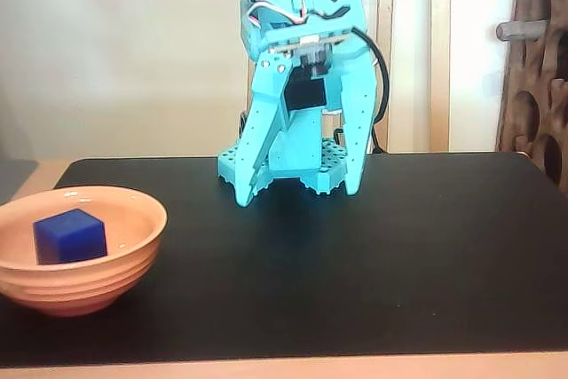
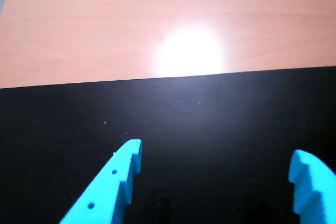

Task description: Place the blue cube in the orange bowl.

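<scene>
The blue cube [image 1: 70, 236] lies inside the orange bowl [image 1: 80, 286], which stands at the front left of the black mat in the fixed view. My turquoise gripper [image 1: 297, 191] hangs at the back middle of the mat, well to the right of the bowl, with its fingers spread wide and nothing between them. In the wrist view the gripper [image 2: 216, 161] shows two open fingertips over bare black mat. The bowl and the cube are out of that view.
The black mat [image 1: 399, 255] covers most of the wooden table [image 2: 131, 30]. The arm's turquoise base [image 1: 333, 161] stands behind the gripper. A brown perforated panel [image 1: 541, 77] stands at the far right.
</scene>
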Robot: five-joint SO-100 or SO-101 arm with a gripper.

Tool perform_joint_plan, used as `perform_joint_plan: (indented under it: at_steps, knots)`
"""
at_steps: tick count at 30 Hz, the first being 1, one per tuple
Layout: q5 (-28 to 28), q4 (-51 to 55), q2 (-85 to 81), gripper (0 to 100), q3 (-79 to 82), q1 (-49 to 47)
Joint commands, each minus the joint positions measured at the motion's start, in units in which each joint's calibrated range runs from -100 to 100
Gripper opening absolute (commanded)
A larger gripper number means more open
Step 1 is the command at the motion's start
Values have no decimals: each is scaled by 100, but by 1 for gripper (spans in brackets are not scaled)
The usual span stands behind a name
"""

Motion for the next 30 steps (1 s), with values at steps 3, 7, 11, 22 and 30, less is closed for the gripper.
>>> perform_joint_plan:
  at_steps: [3, 7, 11, 22, 30]
  knots:
    - [8, -274, -277, 33, 612, 72]
    - [18, -439, -464, 33, 957, 62]
    - [24, 188, -660, 33, 957, 102]
    - [24, 2191, -1231, 33, 957, 52]
    - [34, 2714, -1461, 32, 957, 52]
